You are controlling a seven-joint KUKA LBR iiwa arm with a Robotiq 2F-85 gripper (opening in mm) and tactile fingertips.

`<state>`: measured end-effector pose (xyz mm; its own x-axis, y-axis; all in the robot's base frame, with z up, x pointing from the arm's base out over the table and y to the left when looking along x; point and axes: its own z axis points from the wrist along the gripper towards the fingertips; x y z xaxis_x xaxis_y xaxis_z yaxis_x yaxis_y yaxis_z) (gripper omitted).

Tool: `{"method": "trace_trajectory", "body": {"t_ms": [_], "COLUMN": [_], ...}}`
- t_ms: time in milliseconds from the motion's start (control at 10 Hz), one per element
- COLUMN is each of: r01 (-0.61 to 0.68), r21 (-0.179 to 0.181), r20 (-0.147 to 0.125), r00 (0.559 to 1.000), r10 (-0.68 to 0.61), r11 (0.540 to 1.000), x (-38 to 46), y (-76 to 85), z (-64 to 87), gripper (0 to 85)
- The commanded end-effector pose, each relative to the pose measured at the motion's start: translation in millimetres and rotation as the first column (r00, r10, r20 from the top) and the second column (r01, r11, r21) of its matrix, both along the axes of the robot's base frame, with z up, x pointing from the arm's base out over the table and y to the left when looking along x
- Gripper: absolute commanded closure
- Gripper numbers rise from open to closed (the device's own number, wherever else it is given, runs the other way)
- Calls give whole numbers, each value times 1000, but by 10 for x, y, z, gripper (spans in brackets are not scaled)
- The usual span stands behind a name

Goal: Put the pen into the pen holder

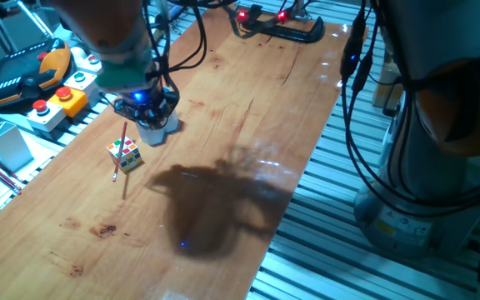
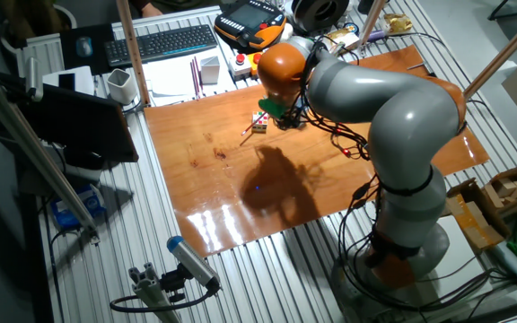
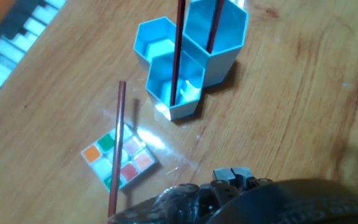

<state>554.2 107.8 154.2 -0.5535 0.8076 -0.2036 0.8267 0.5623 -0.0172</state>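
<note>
The light-blue pen holder (image 3: 213, 53) of joined hexagonal tubes stands on the wooden table. A thin red pen (image 3: 178, 56) stands upright with its tip in the lower front tube, and its upper end runs out of the top of the hand view. A red streak shows in the taller tube; I cannot tell whether it is a pen or a reflection. A second red pen (image 3: 118, 124) lies flat across a colour cube (image 3: 129, 163) to the left. My gripper (image 1: 146, 104) hovers right over the holder (image 1: 158, 132). The gripper is shut.
The colour cube (image 1: 125, 153) and the lying pen (image 1: 121, 142) sit just left of the holder. A control pendant (image 1: 23, 75) and a button box (image 1: 61, 100) lie beyond the table's left edge. A black clamp (image 1: 277, 29) sits at the far end. A white box (image 1: 11, 146) stands at the left.
</note>
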Motion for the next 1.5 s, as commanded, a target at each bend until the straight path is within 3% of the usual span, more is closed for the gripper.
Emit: {"method": "trace_trajectory", "body": {"t_ms": [0, 200, 400, 700, 1000, 1300, 1400], "r01": [11, 82, 137, 165, 202, 209, 206], "r21": [8, 24, 53, 45, 57, 65, 87], "r20": [11, 46, 50, 53, 18, -12, -18], "r00": [1000, 996, 989, 984, 979, 978, 979], "r10": [-11, -83, -139, -168, -203, -208, -205], "r11": [1000, 996, 989, 985, 978, 976, 975], "x": [1, 1, 1, 1, 47, 160, 215], "y": [0, 0, 0, 0, 73, 249, 310], "z": [0, 0, 0, 0, 20, 62, 67], "gripper": [843, 843, 843, 843, 843, 843, 843]}}
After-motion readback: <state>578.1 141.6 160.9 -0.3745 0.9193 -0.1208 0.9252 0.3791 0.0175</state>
